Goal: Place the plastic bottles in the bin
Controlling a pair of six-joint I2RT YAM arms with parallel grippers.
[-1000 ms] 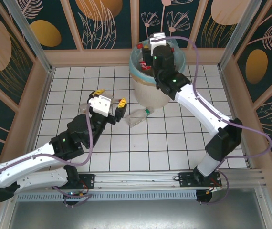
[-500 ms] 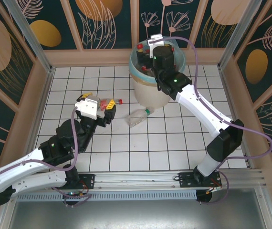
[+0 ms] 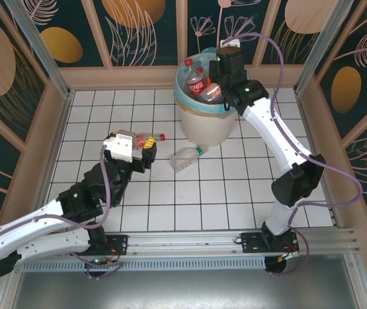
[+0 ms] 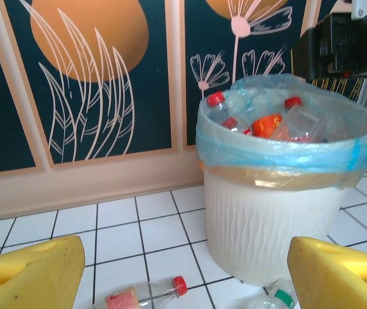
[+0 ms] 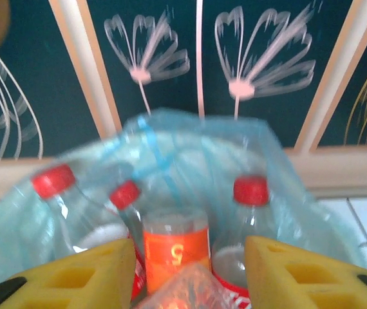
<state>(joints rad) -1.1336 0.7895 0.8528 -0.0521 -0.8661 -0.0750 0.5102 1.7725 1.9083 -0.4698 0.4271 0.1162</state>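
1. The left gripper (image 3: 132, 141) has its jaws spread wide, with nothing between its yellow pads (image 4: 32, 273).
2. A red-capped bottle (image 4: 146, 295) lies on the tiled table (image 4: 116, 238) just ahead of this gripper. It is low between the pads and touches neither.
3. A green-capped clear bottle (image 3: 187, 156) lies ahead to its right, at the foot of the bin (image 4: 270, 225), which stands farther ahead and right.
4. The right gripper (image 5: 187, 248) hangs over the bin with its pads partly apart. A blurred translucent orange-pink thing (image 5: 185, 286) sits low between them, and I cannot tell whether it is pinched.
5. Just beyond its tips, inside the blue-green bag (image 5: 170, 154), stand clear bottles with red caps (image 5: 251, 190) and an orange-labelled bottle (image 5: 176, 248).
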